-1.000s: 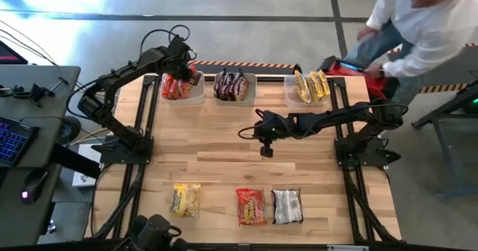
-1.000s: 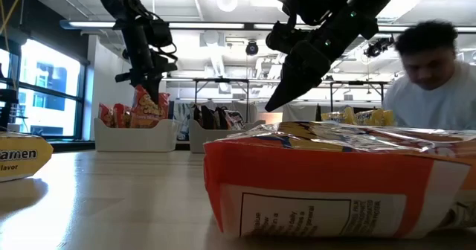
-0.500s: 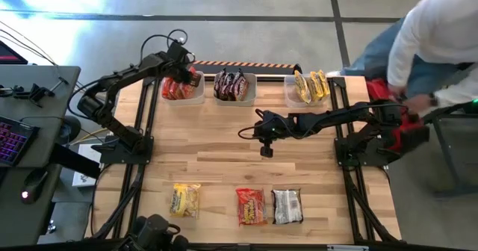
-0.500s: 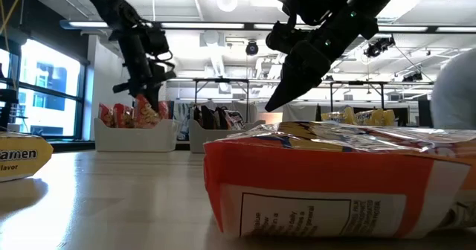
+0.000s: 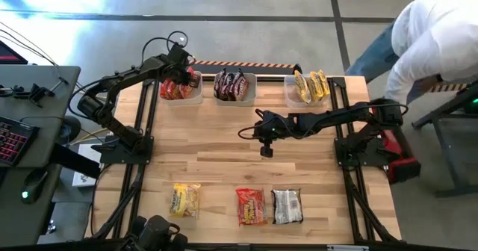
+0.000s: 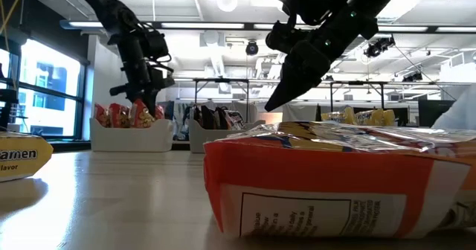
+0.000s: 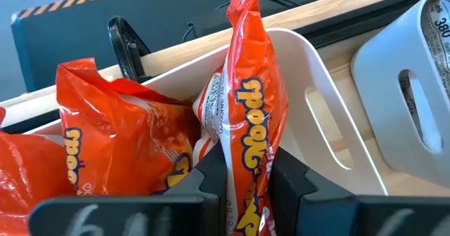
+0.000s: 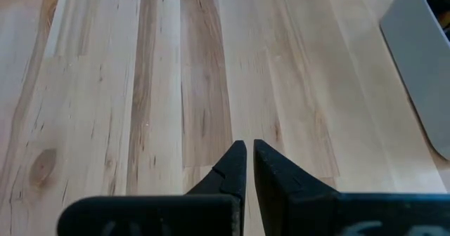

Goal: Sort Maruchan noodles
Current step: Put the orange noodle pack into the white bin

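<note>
Nearest the low camera, a red packet [image 6: 335, 179] fills the frame, hiding the silver packet [image 5: 287, 205] that only the overhead view shows beside it; a yellow packet [image 5: 185, 200], set apart along the table's near edge, is cut off at the low picture's border. Behind this row lies a broad stretch of bare wooden table [image 5: 224, 143]. Above its middle hangs the right gripper [image 8: 245, 167], its fingers pressed together on nothing, as its own wrist camera shows against plain boards. At the far edge stand three pale bins: the left bin [image 7: 320, 127] with red packets, the middle bin [image 5: 234, 97] with dark ones, the right bin [image 5: 308, 98] with yellow ones. The left gripper [image 7: 247, 187] is down in the left bin, clamped on an upright red packet [image 7: 249, 116] beside the bin's wall; only the wrist view makes this grip plain. Beyond the table's far right corner a person [image 5: 433, 34] in a white top bends over, partly cut off.
</note>
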Controlling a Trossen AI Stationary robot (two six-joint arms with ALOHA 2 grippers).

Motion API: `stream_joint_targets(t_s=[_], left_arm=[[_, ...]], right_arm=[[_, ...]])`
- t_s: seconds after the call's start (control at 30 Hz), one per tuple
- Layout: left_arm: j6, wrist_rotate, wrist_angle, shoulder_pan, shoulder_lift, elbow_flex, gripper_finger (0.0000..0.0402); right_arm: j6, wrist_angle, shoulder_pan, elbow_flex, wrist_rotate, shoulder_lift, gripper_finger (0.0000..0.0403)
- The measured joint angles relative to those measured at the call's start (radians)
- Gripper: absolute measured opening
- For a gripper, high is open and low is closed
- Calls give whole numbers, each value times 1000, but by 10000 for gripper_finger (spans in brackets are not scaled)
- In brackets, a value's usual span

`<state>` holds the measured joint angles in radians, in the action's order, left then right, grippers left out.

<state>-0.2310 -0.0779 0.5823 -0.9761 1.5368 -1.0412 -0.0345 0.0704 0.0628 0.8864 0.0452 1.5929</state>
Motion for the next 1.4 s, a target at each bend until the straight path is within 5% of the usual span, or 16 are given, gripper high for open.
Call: stream_joint_targets(t_s=[0.53, 1.1, 1.4], left_arm=[[29, -78, 40, 4, 0, 0, 58], [106, -121, 78, 3, 0, 0, 126], [137, -123, 83, 3, -33, 0, 131]], right_arm=[[8, 0, 0, 0, 0, 0, 11], [8, 0, 0, 0, 0, 0, 11], [8, 0, 0, 0, 0, 0, 11]])
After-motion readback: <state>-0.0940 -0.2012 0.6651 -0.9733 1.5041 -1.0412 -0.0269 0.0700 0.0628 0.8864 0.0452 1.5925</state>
